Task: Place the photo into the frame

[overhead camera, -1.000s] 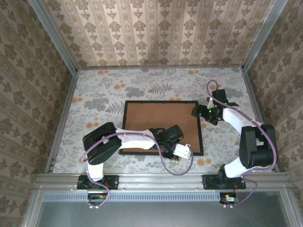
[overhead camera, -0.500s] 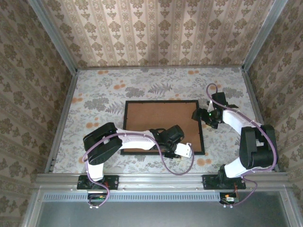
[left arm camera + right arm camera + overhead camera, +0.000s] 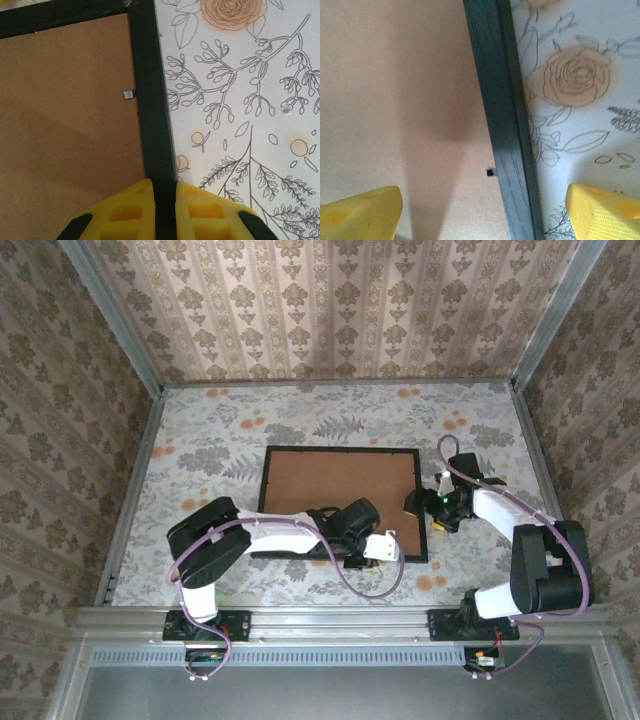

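The frame (image 3: 340,449) is a thin black rectangle lying flat at the centre of the table (image 3: 220,440), long sides running from 9 to 3 o'clock. Its back faces up. The rails are narrow and matt; in the right wrist view the rail (image 3: 500,115) shows a faint wood grain.

The table carries a pale floral cloth with grey leaves and orange roses. Walls (image 3: 330,310) with striped floral wallpaper close it in at 9, 12 and 3 o'clock.

The left gripper (image 3: 372,554) sits at the frame's 5 o'clock, on the near rail. Its yellow fingers (image 3: 127,210) are clenched on that rail (image 3: 150,100), one on each side. The right gripper (image 3: 425,508) hangs at the frame's 3 o'clock, released, its yellow fingers (image 3: 360,210) standing wide across the right rail: one over the board, one over the cloth.

Inside the frame lies a plain brown backing board (image 3: 335,495), filling the opening edge to edge. A small metal clip (image 3: 129,94) juts from the rail onto the board. A tiny black tab (image 3: 490,172) sits at the inner edge of the right rail.
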